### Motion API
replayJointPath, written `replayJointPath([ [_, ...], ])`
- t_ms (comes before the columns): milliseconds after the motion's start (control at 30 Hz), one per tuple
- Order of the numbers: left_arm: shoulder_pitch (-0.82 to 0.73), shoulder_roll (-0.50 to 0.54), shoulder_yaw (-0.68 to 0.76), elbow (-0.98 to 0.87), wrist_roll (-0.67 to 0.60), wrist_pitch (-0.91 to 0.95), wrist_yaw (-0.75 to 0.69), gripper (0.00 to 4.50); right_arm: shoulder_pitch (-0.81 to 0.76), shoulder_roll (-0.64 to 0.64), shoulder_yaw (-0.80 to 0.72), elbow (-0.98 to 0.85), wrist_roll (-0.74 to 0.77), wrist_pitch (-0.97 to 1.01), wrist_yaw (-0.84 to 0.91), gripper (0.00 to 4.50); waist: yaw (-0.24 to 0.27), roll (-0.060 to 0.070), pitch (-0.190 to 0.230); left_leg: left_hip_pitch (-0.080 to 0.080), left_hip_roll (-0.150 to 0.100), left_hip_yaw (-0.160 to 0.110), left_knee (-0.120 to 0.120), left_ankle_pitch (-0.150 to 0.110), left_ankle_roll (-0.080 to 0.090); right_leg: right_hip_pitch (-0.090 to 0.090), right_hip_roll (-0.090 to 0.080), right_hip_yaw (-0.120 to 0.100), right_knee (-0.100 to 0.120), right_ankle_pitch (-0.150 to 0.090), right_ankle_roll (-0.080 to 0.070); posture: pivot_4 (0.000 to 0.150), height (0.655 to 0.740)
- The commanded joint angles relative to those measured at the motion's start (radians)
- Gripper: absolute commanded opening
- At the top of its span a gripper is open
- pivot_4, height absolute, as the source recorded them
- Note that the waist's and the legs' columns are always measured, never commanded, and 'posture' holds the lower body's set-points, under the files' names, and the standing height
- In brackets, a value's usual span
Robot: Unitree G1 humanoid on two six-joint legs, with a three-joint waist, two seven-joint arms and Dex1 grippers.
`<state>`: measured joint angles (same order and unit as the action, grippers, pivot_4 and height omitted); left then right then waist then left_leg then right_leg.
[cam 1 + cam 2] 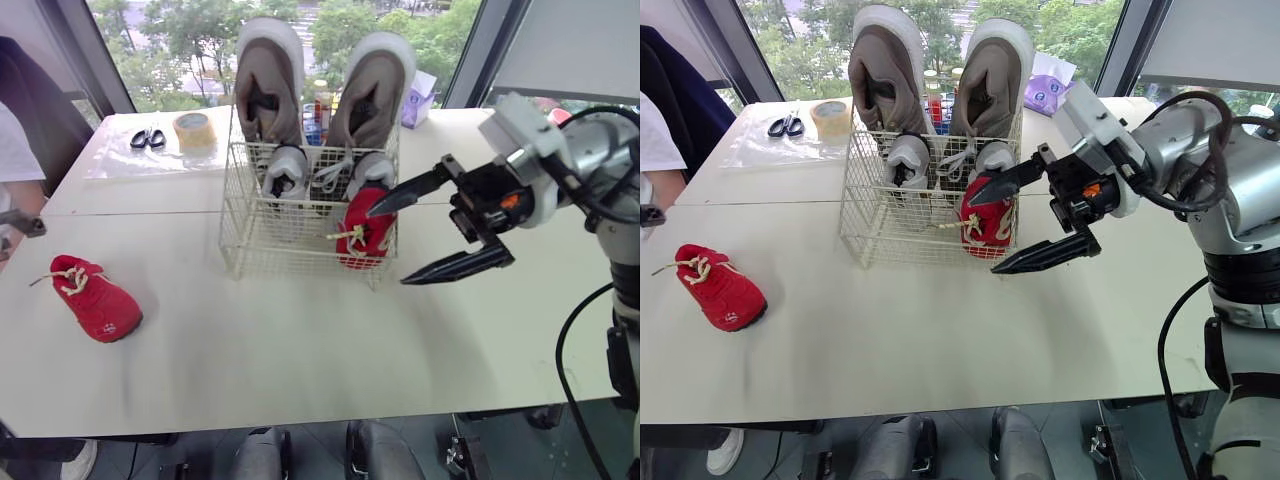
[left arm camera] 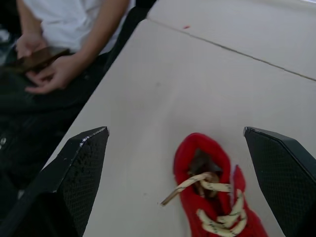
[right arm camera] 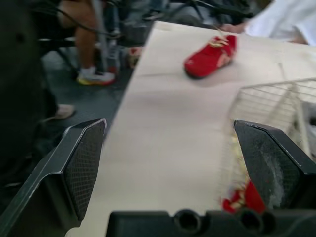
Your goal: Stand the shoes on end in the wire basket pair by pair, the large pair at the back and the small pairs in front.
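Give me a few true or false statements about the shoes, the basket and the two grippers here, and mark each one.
1. A red lace-up shoe lies on the white table, outside the white wire basket. True.
2. The large grey-brown pair stands at the front of the basket. False: it stands at the back.
3. The right gripper is shut on a shoe. False: its fingers are open and hold nothing.
4. The left gripper is open, with the red lace-up shoe just ahead of it. True.
5. The basket holds two red shoes. False: just one, the upright red shoe.
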<state>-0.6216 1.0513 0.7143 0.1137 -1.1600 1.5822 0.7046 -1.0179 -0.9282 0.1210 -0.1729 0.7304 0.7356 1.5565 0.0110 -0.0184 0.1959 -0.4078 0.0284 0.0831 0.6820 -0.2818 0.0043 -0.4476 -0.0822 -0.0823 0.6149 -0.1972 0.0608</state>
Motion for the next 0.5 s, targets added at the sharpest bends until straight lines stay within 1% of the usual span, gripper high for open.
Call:
replayJointPath([
  [33, 0.030, -0.080, 0.106, -0.006, 0.047, 0.032, 0.029, 4.50, 0.010, 0.010, -0.012, -0.025, -0.014, -0.029, 0.006, 4.48, 0.002, -0.001, 0.000, 0.000, 0.000, 0.000, 0.000, 0.000, -0.001, 0.000, 0.000, 0.000, 0.000, 0.000, 0.000, 0.150, 0.7400],
  [133, 0.021, -0.129, 0.132, 0.025, 0.091, 0.032, 0.002, 4.50, 0.037, 0.007, -0.008, -0.048, -0.029, -0.035, -0.006, 4.48, 0.002, -0.005, 0.000, 0.000, 0.000, -0.001, 0.000, 0.001, -0.003, 0.000, -0.001, -0.001, 0.000, 0.001, -0.001, 0.150, 0.7400],
  [300, -0.005, -0.172, 0.128, 0.091, 0.196, 0.032, -0.070, 4.50, 0.072, -0.008, -0.021, -0.100, -0.023, -0.011, -0.036, 4.48, 0.001, -0.006, -0.001, -0.001, 0.000, 0.000, 0.000, 0.000, -0.005, -0.001, -0.004, -0.001, 0.001, 0.001, -0.002, 0.150, 0.7400],
  [433, 0.010, -0.191, 0.108, 0.132, 0.268, 0.032, -0.131, 4.50, 0.090, -0.015, -0.048, -0.127, -0.004, 0.019, -0.075, 4.48, 0.001, -0.005, -0.001, -0.001, 0.000, 0.000, 0.000, 0.000, -0.005, -0.002, -0.005, -0.001, 0.001, 0.001, -0.002, 0.150, 0.7400],
  [500, 0.011, -0.197, 0.097, 0.156, 0.317, 0.032, -0.167, 3.93, 0.096, -0.016, -0.060, -0.139, 0.002, 0.032, -0.095, 4.50, 0.002, -0.006, -0.001, -0.001, 0.000, 0.000, 0.000, 0.000, -0.005, -0.002, -0.005, -0.001, 0.001, 0.001, -0.003, 0.150, 0.7400],
])
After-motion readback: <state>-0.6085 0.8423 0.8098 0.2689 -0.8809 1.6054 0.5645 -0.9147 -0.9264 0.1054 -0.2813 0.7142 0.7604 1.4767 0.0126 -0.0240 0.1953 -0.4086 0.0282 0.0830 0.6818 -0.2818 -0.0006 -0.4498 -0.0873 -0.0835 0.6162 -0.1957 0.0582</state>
